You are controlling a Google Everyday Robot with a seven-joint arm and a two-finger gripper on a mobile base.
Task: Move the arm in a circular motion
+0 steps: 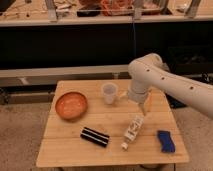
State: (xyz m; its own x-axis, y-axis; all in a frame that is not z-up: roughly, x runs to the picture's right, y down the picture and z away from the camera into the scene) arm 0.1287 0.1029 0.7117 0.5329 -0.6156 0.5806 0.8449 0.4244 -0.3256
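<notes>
The arm (170, 82) is cream-white, thick and rounded with small dark holes. It reaches in from the right edge, bends at a bulbous joint (145, 67) and points down over the wooden table (112, 150). Its pale gripper (144, 107) hangs well above the table's right-middle. The gripper is right of the white cup (109, 93) and well above the white bottle (132, 131). Nothing visible is held in it.
An orange bowl (71, 105) sits at the table's left. A black bar with white stripes (95, 136) lies near the front middle, and a blue object (166, 140) at the front right. A dark shelf unit (75, 45) stands behind the table.
</notes>
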